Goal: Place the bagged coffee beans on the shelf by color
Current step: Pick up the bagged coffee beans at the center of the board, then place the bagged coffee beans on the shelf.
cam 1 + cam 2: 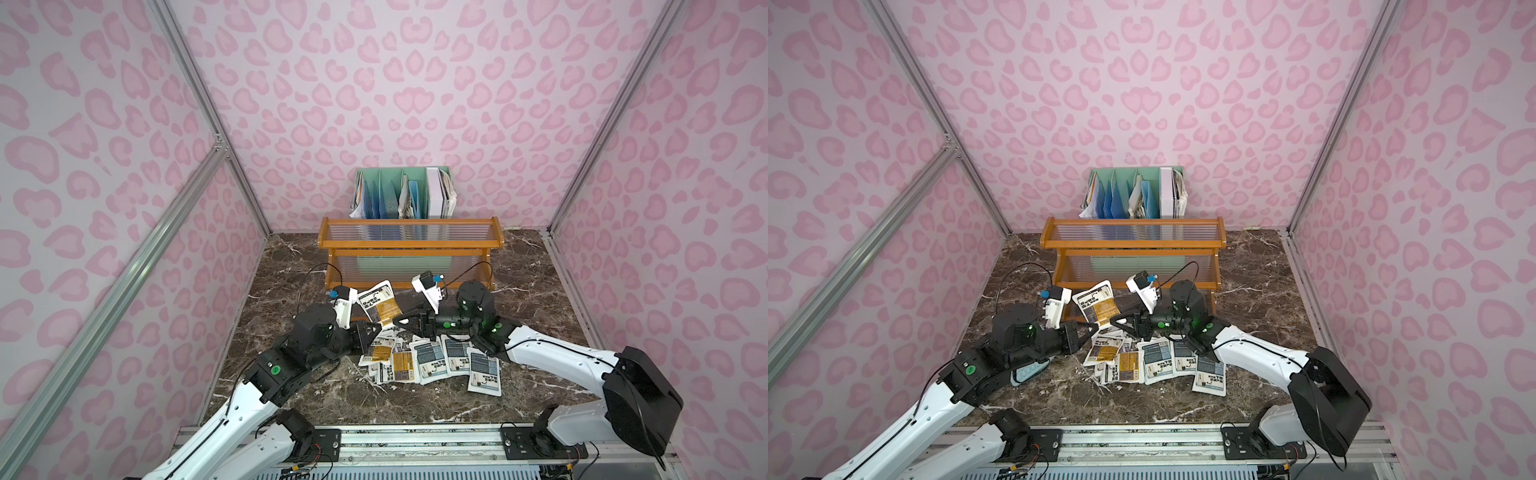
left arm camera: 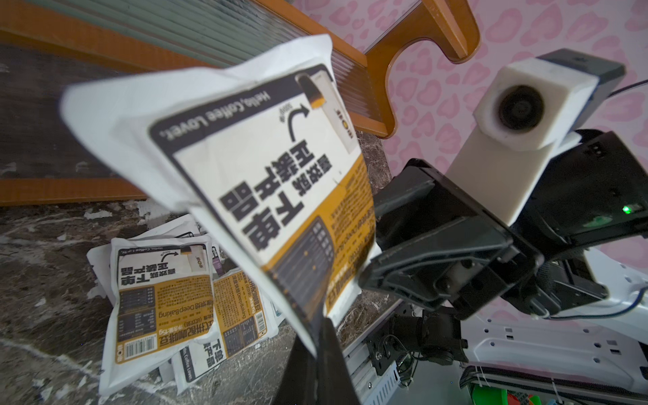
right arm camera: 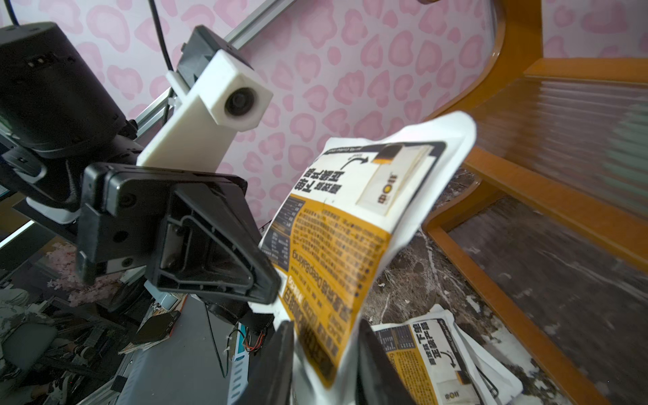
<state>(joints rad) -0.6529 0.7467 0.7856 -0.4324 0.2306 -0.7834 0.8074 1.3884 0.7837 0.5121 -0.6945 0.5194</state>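
Orange pouch [image 2: 245, 168] clamped in left gripper [image 2: 317, 333]; between right gripper [image 3: 326, 343] jaws, hold unclear. Could drop onto pile [image 2: 157, 298] below jaws if freed early.

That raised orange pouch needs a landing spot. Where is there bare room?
The shelf tiers show no pouches. Bare marble table flanks the shelf on both sides and lies between the pouch pile and the front rail. Crowded: mid-table, around that pile.
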